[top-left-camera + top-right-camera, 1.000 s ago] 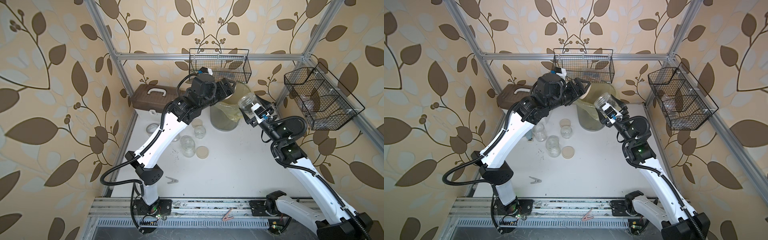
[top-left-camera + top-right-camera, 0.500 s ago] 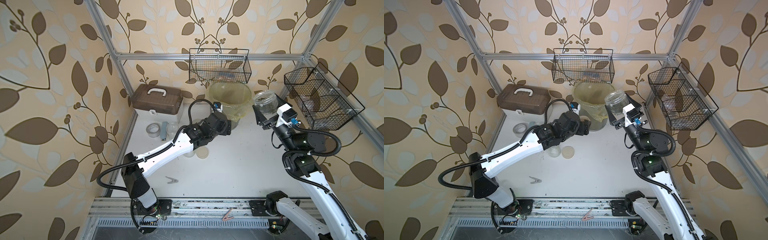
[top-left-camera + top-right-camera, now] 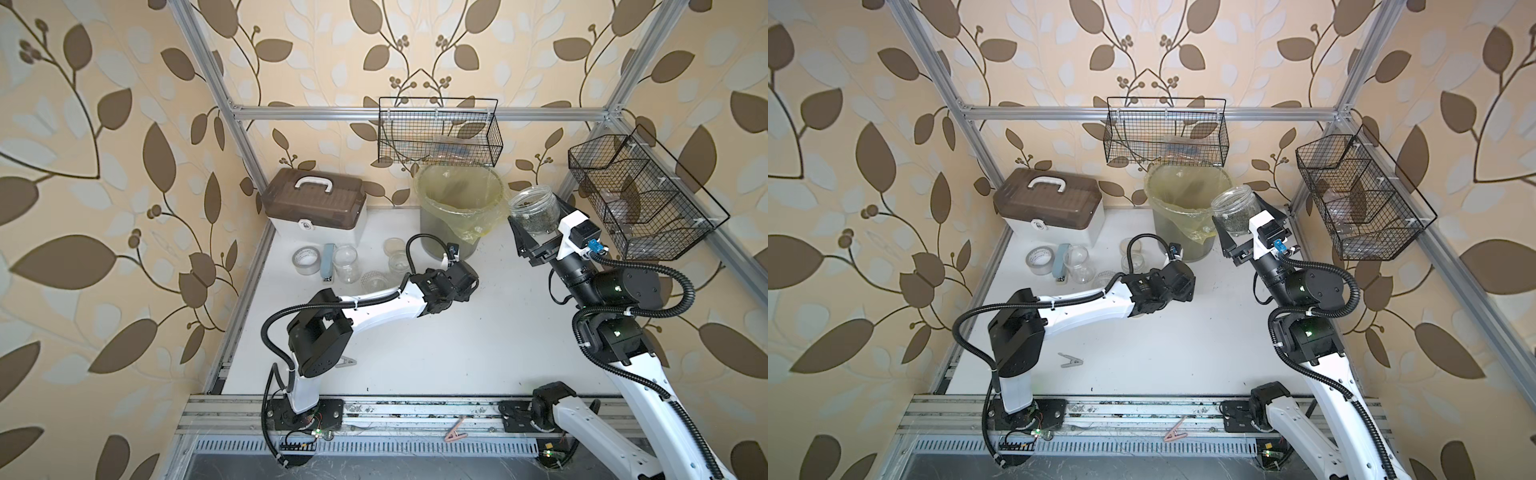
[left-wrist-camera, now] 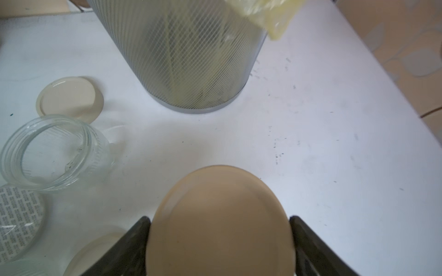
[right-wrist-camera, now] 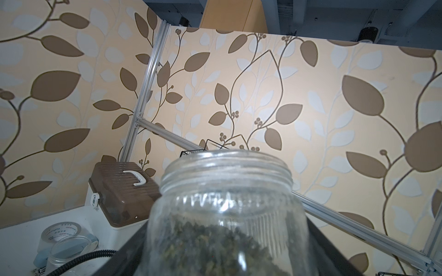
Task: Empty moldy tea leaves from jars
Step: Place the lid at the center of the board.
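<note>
Open jar [image 5: 227, 215] of tea leaves [image 5: 215, 246] in gripper [image 5: 227, 258]

Lidless jar [image 3: 534, 210] aloft, mouth up, half full of dark tea leaves [image 5: 215, 243], empty jars [image 3: 346, 266] on table [image 3: 457, 353]

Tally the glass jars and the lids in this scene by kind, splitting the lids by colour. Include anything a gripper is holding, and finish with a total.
glass jar: 4
beige lid: 3
dotted silver-white lid: 1
Total: 8
</note>
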